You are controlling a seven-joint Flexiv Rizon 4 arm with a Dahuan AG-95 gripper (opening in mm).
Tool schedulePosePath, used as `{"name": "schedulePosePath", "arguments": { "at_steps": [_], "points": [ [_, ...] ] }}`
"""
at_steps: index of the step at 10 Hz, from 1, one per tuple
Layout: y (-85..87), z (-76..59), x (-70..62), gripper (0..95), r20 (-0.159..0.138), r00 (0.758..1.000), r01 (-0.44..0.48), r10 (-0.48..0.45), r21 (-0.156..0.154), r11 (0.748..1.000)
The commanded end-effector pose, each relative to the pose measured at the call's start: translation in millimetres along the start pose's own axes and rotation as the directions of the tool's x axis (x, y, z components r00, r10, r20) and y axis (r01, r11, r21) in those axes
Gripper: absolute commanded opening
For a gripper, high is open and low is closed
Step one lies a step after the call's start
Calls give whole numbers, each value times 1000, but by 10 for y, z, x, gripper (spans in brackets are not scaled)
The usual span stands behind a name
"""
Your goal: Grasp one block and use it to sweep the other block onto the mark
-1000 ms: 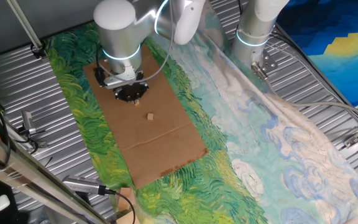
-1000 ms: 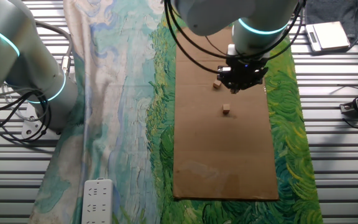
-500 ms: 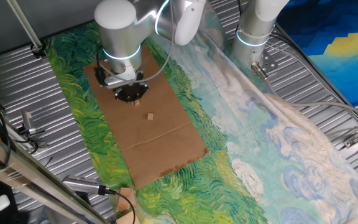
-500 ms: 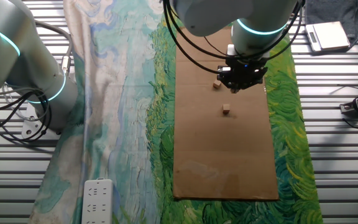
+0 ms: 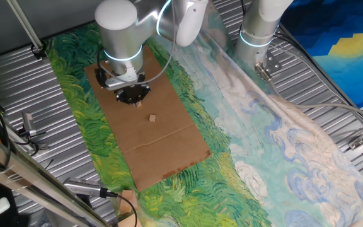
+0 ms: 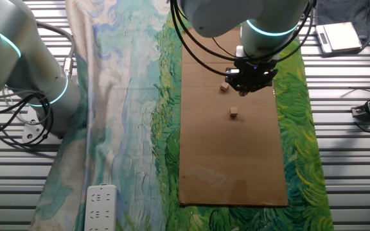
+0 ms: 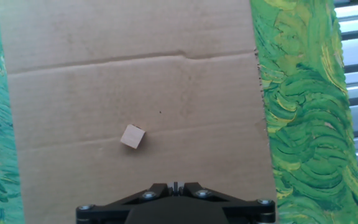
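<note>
One tan cube (image 7: pixel 132 136) lies on the brown cardboard (image 7: pixel 104 74), ahead and left of my gripper (image 7: pixel 174 185) in the hand view. It also shows in both fixed views (image 5: pixel 152 117) (image 6: pixel 234 113). A second tan cube (image 6: pixel 224 87) lies just beside the black hand (image 6: pixel 249 78) and is not held; the hand view does not show it. A tiny dark dot (image 7: pixel 160 112), much smaller than a cube, sits on the cardboard right of the first cube. My gripper (image 5: pixel 133 96) hangs low over the cardboard's far part, its jaws together and empty.
The cardboard lies on a green and blue painted cloth (image 6: pixel 127 115) over a ribbed metal table. A second robot arm (image 6: pixel 24 70) stands beside the cloth. A white power strip (image 6: pixel 99 206) lies at the cloth's edge. A scale (image 6: pixel 339 35) sits past the cardboard.
</note>
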State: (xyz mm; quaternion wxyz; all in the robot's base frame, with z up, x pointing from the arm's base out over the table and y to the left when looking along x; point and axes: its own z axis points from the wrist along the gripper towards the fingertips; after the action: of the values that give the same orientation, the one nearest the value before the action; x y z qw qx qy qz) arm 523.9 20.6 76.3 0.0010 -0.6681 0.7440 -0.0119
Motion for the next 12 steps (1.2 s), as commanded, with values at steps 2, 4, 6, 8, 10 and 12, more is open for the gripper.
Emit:
{"name": "schedulePosePath", "arguments": {
  "at_steps": [2, 4, 6, 8, 10, 12],
  "points": [
    [9, -6, 6, 0, -9, 999, -32, 32, 2, 999],
    [9, -6, 6, 0, -10, 998, -61, 61, 5, 998],
    [9, -6, 6, 0, -8, 998, -69, 69, 6, 998],
    [9, -6, 6, 0, -6, 996, -87, 88, 4, 996],
    [9, -6, 6, 0, -4, 995, -99, 99, 2, 995],
    [9, -6, 6, 0, -14, 991, -130, 130, 6, 991]
  ]
}}
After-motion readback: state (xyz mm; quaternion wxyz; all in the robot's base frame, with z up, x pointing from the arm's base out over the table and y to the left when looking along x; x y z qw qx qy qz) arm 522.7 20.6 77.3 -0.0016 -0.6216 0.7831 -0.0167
